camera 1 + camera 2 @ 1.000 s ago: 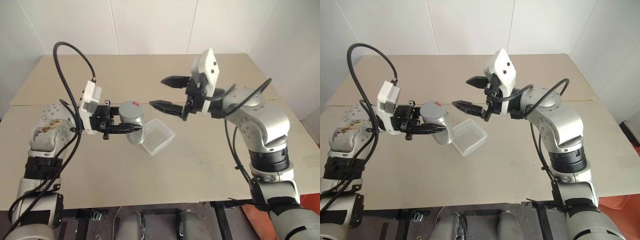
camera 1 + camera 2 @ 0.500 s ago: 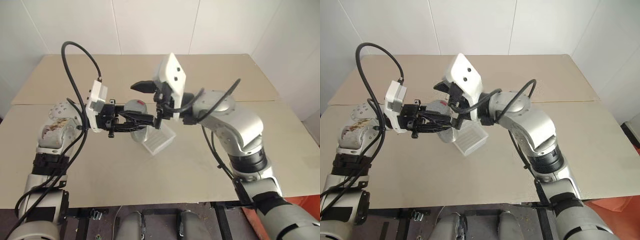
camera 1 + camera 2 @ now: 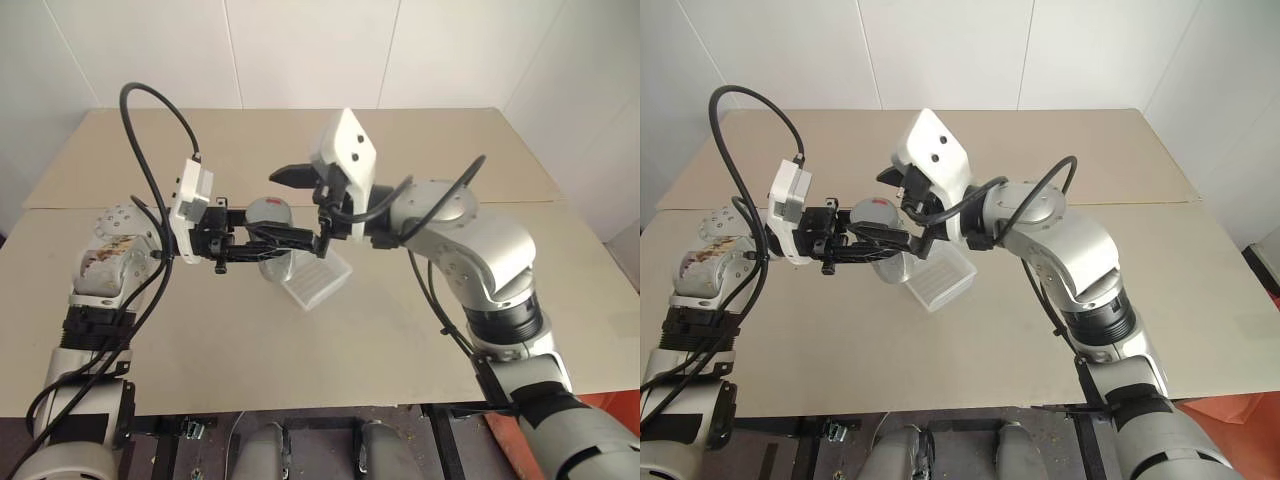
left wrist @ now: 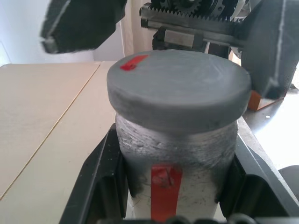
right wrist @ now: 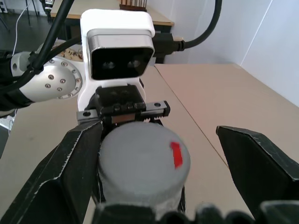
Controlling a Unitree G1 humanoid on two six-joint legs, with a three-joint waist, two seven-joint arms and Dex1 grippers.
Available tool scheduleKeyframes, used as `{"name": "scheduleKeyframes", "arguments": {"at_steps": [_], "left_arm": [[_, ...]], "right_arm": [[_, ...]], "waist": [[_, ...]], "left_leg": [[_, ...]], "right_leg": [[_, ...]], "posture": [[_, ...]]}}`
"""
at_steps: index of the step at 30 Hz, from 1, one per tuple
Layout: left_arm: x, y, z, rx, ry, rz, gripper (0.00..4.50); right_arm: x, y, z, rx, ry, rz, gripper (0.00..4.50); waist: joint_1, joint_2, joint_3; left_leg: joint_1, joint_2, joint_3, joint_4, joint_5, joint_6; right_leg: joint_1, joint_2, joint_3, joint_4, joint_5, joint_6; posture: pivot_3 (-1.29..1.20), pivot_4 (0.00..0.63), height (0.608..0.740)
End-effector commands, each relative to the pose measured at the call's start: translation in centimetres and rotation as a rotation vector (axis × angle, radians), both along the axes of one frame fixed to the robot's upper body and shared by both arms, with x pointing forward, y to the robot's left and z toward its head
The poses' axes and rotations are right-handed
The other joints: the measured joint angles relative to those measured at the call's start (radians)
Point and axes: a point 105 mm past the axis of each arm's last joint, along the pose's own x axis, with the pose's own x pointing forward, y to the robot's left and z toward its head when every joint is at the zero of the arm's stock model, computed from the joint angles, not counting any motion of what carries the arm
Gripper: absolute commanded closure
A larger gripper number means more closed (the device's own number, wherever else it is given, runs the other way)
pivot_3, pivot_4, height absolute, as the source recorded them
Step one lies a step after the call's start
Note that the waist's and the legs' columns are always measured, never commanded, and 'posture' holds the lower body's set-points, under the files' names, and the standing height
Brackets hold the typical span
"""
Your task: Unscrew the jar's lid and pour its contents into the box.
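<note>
We see the left gripper (image 3: 262, 246) clamped on the jar (image 4: 175, 161), its two black fingers (image 4: 100, 179) pressed against opposite sides of the silvery, crinkled body just below the cap. The jar is held upright in the air above the beige table (image 3: 420, 320), with a strip of red tape running down its front. The lid (image 4: 177, 88) sits on top of the jar, a flat grey disc with a small red mark near its edge, and it looks fully seated, with no gap showing between cap and body.

The right gripper (image 3: 890, 205) reaches in from the opposite side with its jaws spread wide, one finger on each side of the lid. In the right wrist view one finger (image 5: 56, 177) appears to sit right against the cap while the other stands well apart from it; we cannot say for sure that the near one is actually touching.

The box (image 3: 318, 277), a shallow translucent white tray with a ridged bottom, rests on the table just beside and below the jar, partly behind the jar and one of the right gripper's fingers from the head camera. It sits turned cornerwise to the table edge. The jar's contents are hidden inside the closed jar, so we cannot see them.
</note>
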Motion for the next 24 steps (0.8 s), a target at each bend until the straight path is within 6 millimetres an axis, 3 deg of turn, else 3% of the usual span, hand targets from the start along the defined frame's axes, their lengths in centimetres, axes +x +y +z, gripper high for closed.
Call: {"name": "scheduleKeyframes", "arguments": {"at_steps": [1, 16, 24], "left_arm": [[-0.6, 0.3, 1.6, -0.008, -0.070, -0.023, 2.47], [-0.7, 0.6, 1.7, -0.002, -0.072, -0.017, 2.47], [-0.7, 0.5, 1.6, 0.000, -0.070, -0.021, 2.47]], "right_arm": [[0.9, -2.0, 1.1, 0.033, -0.032, -0.077, 0.07], [1.5, -3.7, 0.9, 0.018, -0.036, -0.116, 0.07], [-0.5, -3.4, 2.2, 0.070, -0.052, -0.007, 0.07]], "waist": [[0.000, 0.000, 0.000], [0.001, 0.000, 0.000], [0.001, 0.000, 0.000]], "left_leg": [[0.000, 0.000, 0.000, 0.000, 0.000, 0.000], [0.000, 0.000, 0.000, 0.000, 0.000, 0.000], [0.000, 0.000, 0.000, 0.000, 0.000, 0.000]], "right_leg": [[0.000, 0.000, 0.000, 0.000, 0.000, 0.000], [0.000, 0.000, 0.000, 0.000, 0.000, 0.000], [0.000, 0.000, 0.000, 0.000, 0.000, 0.000]], "posture": [[0.00, 0.150, 0.740], [0.00, 0.150, 0.740], [0.00, 0.150, 0.740]]}}
